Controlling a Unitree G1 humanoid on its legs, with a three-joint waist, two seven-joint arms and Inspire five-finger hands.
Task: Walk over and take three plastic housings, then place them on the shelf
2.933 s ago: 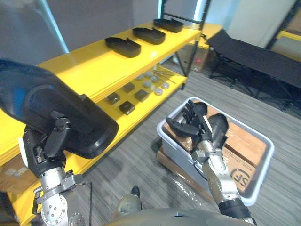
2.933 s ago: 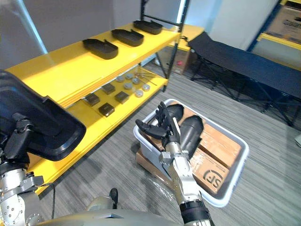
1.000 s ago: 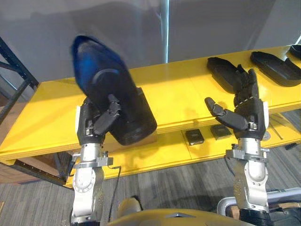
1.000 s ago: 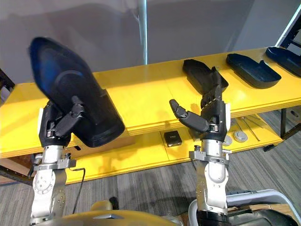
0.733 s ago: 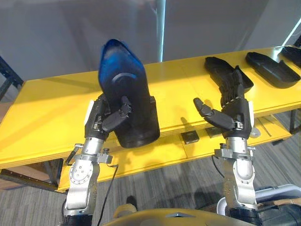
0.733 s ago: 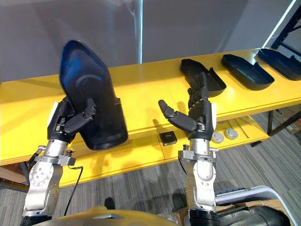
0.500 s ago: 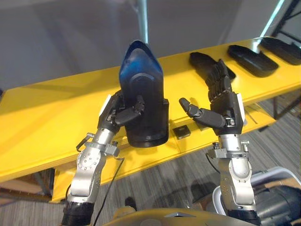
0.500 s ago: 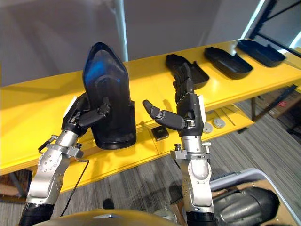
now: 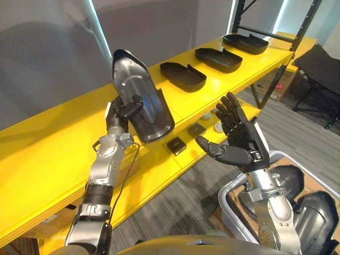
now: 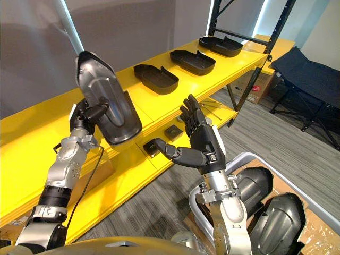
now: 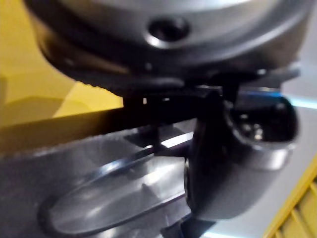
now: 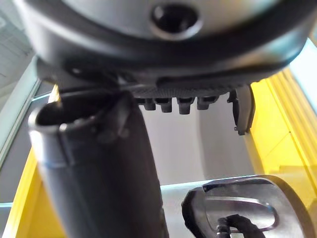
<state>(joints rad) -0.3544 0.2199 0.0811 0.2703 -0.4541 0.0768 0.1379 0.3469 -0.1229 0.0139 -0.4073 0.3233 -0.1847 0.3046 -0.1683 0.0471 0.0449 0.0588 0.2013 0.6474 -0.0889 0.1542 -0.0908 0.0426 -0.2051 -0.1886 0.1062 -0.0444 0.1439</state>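
Held one housing (image 9: 139, 101) upright in the curled left hand (image 9: 121, 112) over the shelf (image 9: 64, 133), right hand (image 9: 241, 142) spread empty; three housings (image 9: 183, 76) already laid far right, this one unplaced.

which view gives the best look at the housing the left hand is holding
The left eye view: the whole housing shows there, held up on end in the left hand, outline and grip both plain. The right eye view shows much the same. The left wrist view catches a close glossy patch; the right wrist view, part of it.
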